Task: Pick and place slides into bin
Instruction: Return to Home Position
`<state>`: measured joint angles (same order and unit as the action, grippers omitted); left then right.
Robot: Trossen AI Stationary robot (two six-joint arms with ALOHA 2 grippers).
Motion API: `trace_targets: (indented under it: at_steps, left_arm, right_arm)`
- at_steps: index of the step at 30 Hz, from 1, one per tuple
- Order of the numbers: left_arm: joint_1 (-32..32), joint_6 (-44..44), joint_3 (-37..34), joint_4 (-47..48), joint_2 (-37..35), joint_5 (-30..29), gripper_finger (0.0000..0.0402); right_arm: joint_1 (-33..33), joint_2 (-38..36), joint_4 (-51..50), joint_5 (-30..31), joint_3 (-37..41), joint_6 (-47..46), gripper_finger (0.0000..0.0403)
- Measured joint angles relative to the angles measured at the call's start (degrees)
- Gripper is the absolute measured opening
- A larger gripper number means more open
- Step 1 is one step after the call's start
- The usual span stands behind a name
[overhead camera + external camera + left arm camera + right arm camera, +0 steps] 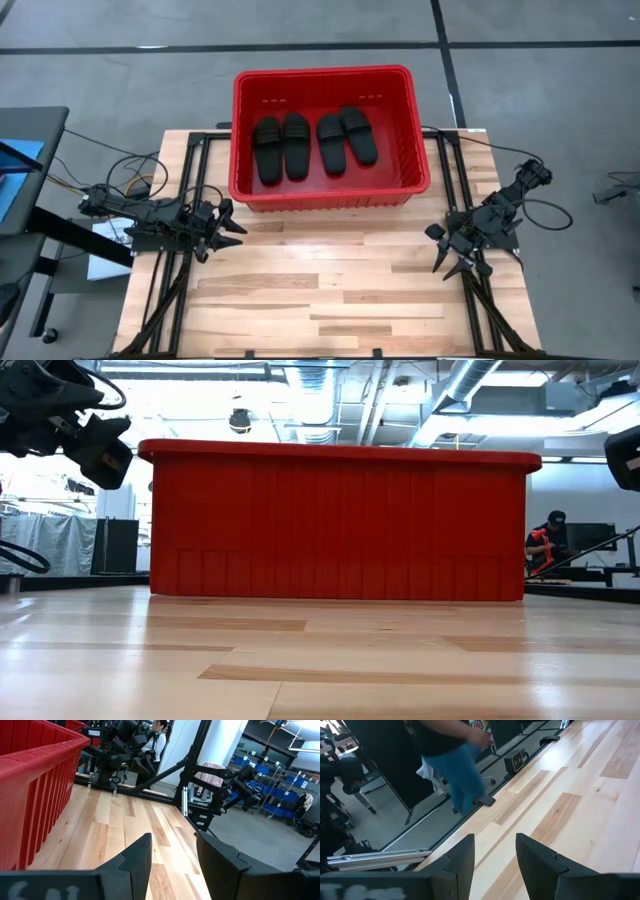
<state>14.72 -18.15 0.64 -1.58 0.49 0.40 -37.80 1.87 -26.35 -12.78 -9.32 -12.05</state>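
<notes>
Your four slides (296, 146) all lie flat on the floor of the bin (322, 72). They make two pairs side by side: one pair in the left half, the other (turned at a slight angle) just right of the middle. None of them touches a gripper.

The bin stands at the far edge of the wooden table (330, 290), about midway between the two arms. From the low view you see only its long red wall (340, 520), which hides the slides.

The left gripper (232, 226) sits at the table's left side, near the bin's front left corner but apart from it. It points across the boards toward the middle. In its wrist view the two dark fingers (137, 855) stand parted with bare wood between them, and nothing is held.

The right gripper (450, 266) is at the table's right side, well apart from the bin, and angles toward the near edge. Its fingers (465, 852) are likewise parted and empty.

Beyond the table, a person (455, 755) stands just beside its edge with blue cloth hanging down. Another person in a dark cap (546, 542) shows in the room to the right of the bin.
</notes>
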Motion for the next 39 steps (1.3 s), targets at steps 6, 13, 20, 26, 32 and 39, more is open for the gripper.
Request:
trace_targets:
  at_steps: [6, 13, 20, 26, 32, 39]
  left_arm:
    - [0.00, 0.17, 0.00, 0.00, 0.00, 0.01, 0.0146]
    - [0.00, 0.35, 0.00, 0.00, 0.00, 0.02, 0.0146]
    - [0.00, 1.02, 0.00, 0.00, 0.00, 0.02, 0.0146]
    - [-0.02, 0.91, 0.00, 0.00, -0.02, 0.02, 0.0146]
    - [-0.02, 0.67, 0.00, 0.08, 0.00, -0.40, 0.0146]
    - [0.00, 1.02, 0.00, 0.07, -0.02, -0.81, 0.0146]
  right_arm:
    - [0.00, 0.00, 0.00, 0.00, 0.00, 0.00, 0.0137]
    - [0.00, -0.01, 0.00, 0.00, 0.00, -0.01, 0.0134]
    - [0.00, 0.00, 0.00, 0.00, 0.00, -0.02, 0.0137]
    - [0.00, 0.00, 0.01, 0.00, -0.01, -0.01, 0.0135]
    - [0.01, 0.00, 0.00, 0.00, -0.02, -0.02, 0.0134]
    - [0.00, -0.01, 0.00, 0.00, -0.02, 0.00, 0.0137]
